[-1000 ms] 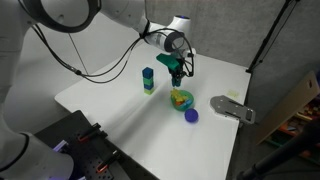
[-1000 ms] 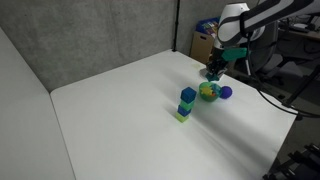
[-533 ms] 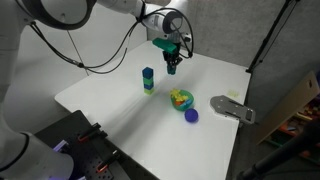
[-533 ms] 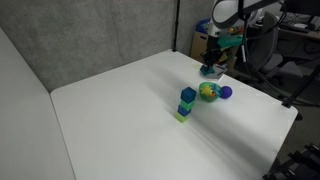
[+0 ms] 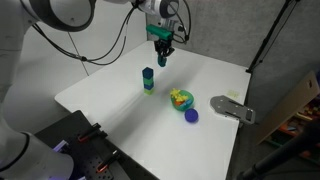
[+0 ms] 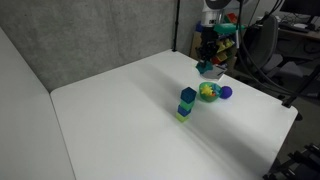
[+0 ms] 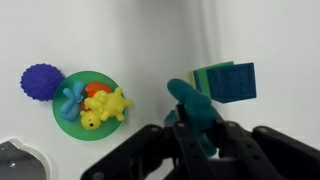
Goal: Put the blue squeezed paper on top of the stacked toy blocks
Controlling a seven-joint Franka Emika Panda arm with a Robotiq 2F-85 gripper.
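The stacked toy blocks stand upright on the white table, blue on top, and also show in the exterior view. From above in the wrist view the blue top block lies just right of the fingers. My gripper hangs high above the table, behind the tower and apart from it. It also shows in the exterior view. It is shut on the blue squeezed paper, a teal-blue wad sticking out between the fingers.
A green bowl with yellow and orange toys sits right of the tower; it also shows in the wrist view. A purple spiky ball lies beside it. A grey flat device lies near the table's right edge.
My gripper has risen from just above the bowl and moved up and toward the tower side, carrying the blue paper with it. Tower, bowl and ball have not moved.
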